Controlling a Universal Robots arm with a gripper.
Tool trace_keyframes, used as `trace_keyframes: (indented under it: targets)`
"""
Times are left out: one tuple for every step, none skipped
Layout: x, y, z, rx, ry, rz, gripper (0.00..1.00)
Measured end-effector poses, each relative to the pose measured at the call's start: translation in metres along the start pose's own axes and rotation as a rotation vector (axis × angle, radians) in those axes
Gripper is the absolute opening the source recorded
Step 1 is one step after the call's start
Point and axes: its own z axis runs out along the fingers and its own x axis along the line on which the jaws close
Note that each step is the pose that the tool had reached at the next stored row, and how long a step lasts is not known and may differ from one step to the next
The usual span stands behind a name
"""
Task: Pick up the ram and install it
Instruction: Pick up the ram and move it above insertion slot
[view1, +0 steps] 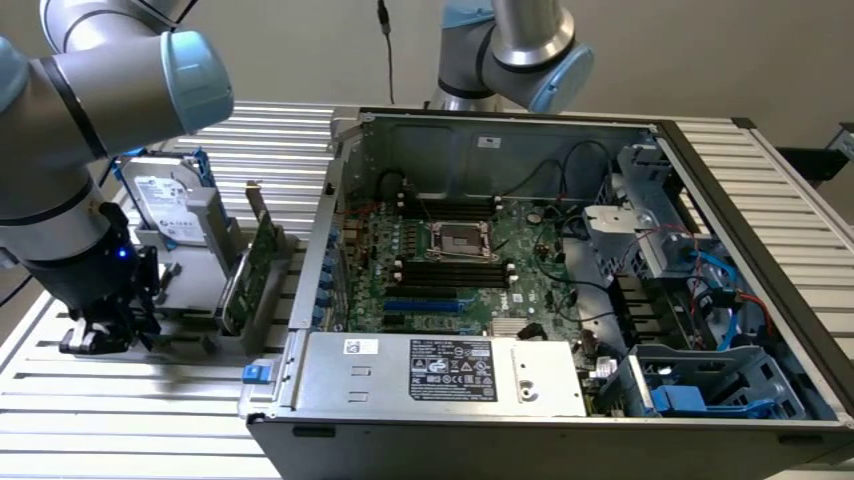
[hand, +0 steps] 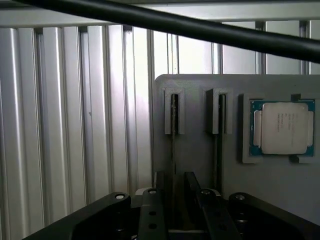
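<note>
The black gripper (hand: 176, 177) stands part open, holding nothing; the slim, dark, edge-on ram stick (hand: 173, 120) in a grey slotted holder (hand: 200, 155) runs between its jaws.

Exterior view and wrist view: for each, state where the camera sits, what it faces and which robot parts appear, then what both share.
Exterior view: raised, looking down into the open computer case; arm and end effector at the exterior view's left.
Wrist view: on the wrist, facing down the end effector's fingers at the grey holder, ram and processor.
Shared: end effector, holder, slatted table.
</note>
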Motion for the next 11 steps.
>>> trace_keyframes:
  targets:
    - [0.0,-0.0001,0.0001,-0.0002,-0.0003,0.0,0.3]
    - [0.0,-0.0004,0.0001,-0.0003,-0.001,0.0,0.3]
    - [0.0,-0.0008,0.0,-0.0003,-0.0019,0.0,0.3]
    - [-0.0001,-0.0012,0.0,-0.0005,-0.0031,0.0,0.3]
    - [-0.0001,-0.0017,-0.0001,-0.0006,-0.0045,0.0,0.3]
    - [-0.0001,-0.0019,0.0,-0.0006,-0.0063,0.0,0.3]
    - [-0.0001,-0.0021,0.0,-0.0006,-0.0083,0.0,0.3]
    - [-0.0001,-0.0023,0.0,-0.0006,-0.0103,0.0,0.3]
    - [-0.0001,-0.0024,0.0,-0.0007,-0.0115,0.0,0.3]
    - [-0.0001,-0.0026,-0.0001,-0.0008,-0.0121,0.0,0.3]
    - [-0.0001,-0.0026,0.0,-0.0009,-0.0125,0.0,0.3]
